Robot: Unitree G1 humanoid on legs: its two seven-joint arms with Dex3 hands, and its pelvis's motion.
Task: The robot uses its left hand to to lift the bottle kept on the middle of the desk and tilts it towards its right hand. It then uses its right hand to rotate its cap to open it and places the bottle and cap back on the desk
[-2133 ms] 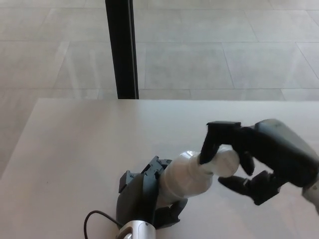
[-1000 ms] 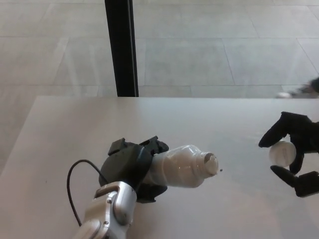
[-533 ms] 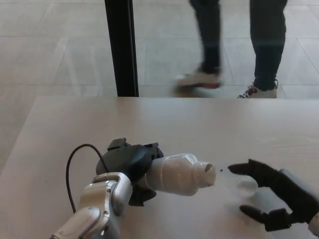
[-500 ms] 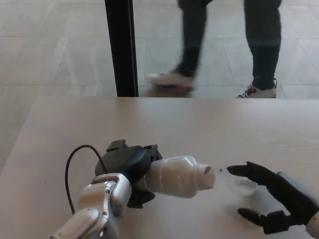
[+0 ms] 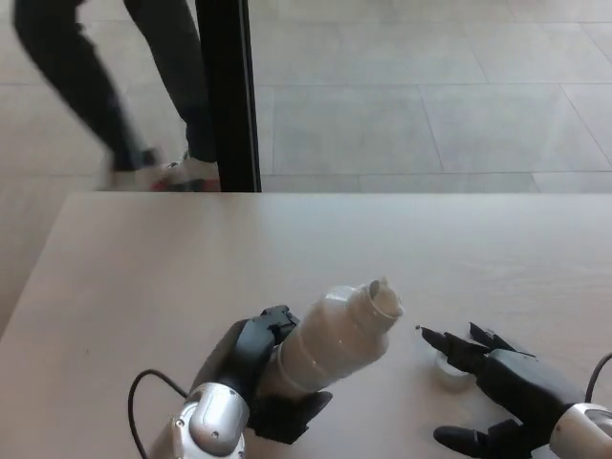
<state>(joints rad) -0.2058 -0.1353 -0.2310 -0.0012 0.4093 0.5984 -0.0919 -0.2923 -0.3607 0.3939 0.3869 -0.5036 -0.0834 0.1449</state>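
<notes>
A translucent white bottle (image 5: 335, 339) with its neck uncapped is held in my left hand (image 5: 253, 368), tilted up and to the right above the pale desk (image 5: 191, 268). The white cap (image 5: 448, 368) lies on the desk just right of the bottle's mouth. My right hand (image 5: 502, 397) sits low at the front right, fingers spread apart, one fingertip (image 5: 430, 338) reaching over the cap; whether it touches the cap is unclear.
A black post (image 5: 222, 96) stands beyond the desk's far edge. A person's dark-trousered legs (image 5: 105, 86) walk on the tiled floor at the back left. A black cable (image 5: 153, 402) loops beside my left wrist.
My right hand has let the cap go onto the desk and opened. My left hand has raised the bottle's neck more upright. The person's legs crossed from back right to back left.
</notes>
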